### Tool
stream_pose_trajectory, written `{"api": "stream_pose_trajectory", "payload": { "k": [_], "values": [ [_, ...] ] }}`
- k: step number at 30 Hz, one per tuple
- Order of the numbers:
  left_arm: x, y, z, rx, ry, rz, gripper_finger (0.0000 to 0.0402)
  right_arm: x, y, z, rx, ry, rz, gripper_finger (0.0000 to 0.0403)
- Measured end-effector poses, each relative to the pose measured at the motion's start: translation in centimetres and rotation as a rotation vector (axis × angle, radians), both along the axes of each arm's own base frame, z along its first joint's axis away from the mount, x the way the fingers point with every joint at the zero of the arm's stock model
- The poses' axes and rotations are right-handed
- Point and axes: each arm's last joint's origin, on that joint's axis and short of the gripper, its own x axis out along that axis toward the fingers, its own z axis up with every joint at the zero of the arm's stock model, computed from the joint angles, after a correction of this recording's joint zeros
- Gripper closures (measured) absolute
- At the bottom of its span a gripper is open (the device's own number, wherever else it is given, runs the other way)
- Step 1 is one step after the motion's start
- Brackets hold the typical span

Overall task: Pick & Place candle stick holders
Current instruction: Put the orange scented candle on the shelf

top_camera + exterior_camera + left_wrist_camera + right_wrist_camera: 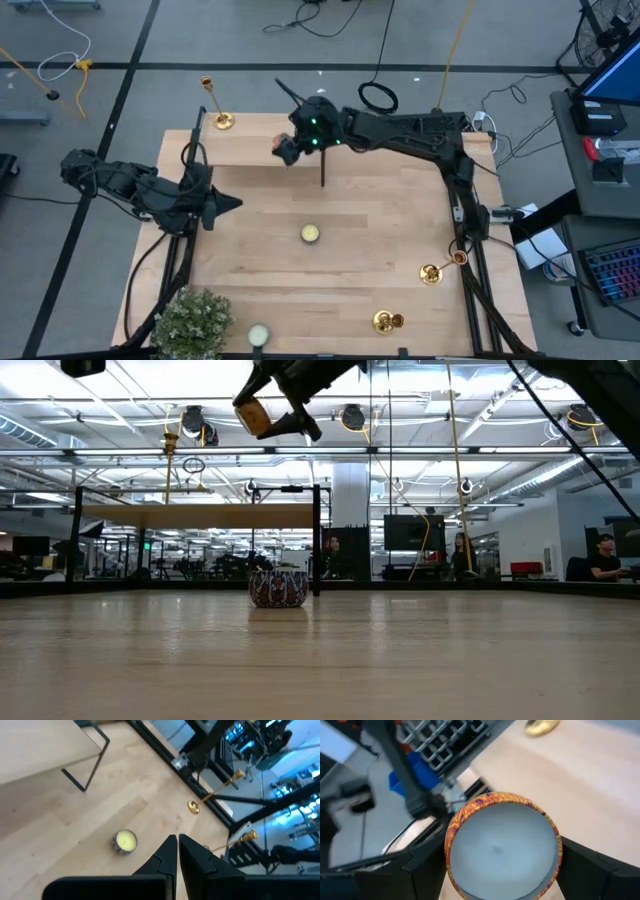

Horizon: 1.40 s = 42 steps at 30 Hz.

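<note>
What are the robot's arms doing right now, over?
Right gripper raised over the table's back, jaws clamped on a white candle in a patterned tin. Left gripper shut, empty, waiting at the left. Candle stick holders untouched.

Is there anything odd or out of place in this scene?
Yes: the right gripper holds a candle with a patterned rim in the air above the table, not a candlestick.

One camera is looking straight down on the tabletop (380, 230); another is looking level across it; wrist cameras are peering close.
</note>
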Motion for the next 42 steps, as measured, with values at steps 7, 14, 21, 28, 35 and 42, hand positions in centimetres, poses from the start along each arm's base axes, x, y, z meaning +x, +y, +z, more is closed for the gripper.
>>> {"api": "stream_pose_trajectory", "payload": {
  "k": [7, 14, 21, 28, 35, 42],
  "values": [
    [-0.3, -0.1, -0.4, -0.014, 0.053, -0.057, 0.038, -0.1, -3.8, -2.1, 0.007, 0.116, -0.068, 0.0105],
    [-0.4, -0.2, -0.5, -0.017, 0.067, -0.08, 0.038, -0.7, -5.0, -2.7, -0.032, 0.181, -0.076, 0.0105],
    [-0.4, -0.2, -0.7, -0.029, 0.091, -0.105, 0.038, -0.7, -4.4, -3.0, -0.146, 0.232, 0.029, 0.0105],
    [-0.5, -0.2, -0.8, -0.033, 0.11, -0.119, 0.038, -0.4, -2.7, -3.4, -0.327, 0.324, 0.161, 0.0105],
    [-0.5, -0.2, -0.8, -0.038, 0.111, -0.122, 0.038, 0.0, -2.3, -4.8, -0.363, 0.402, 0.208, 0.0105],
    [-0.5, -0.2, -0.8, -0.044, 0.111, -0.119, 0.038, 0.6, -2.5, -7.0, -0.33, 0.465, 0.222, 0.0105]
  ]
}}
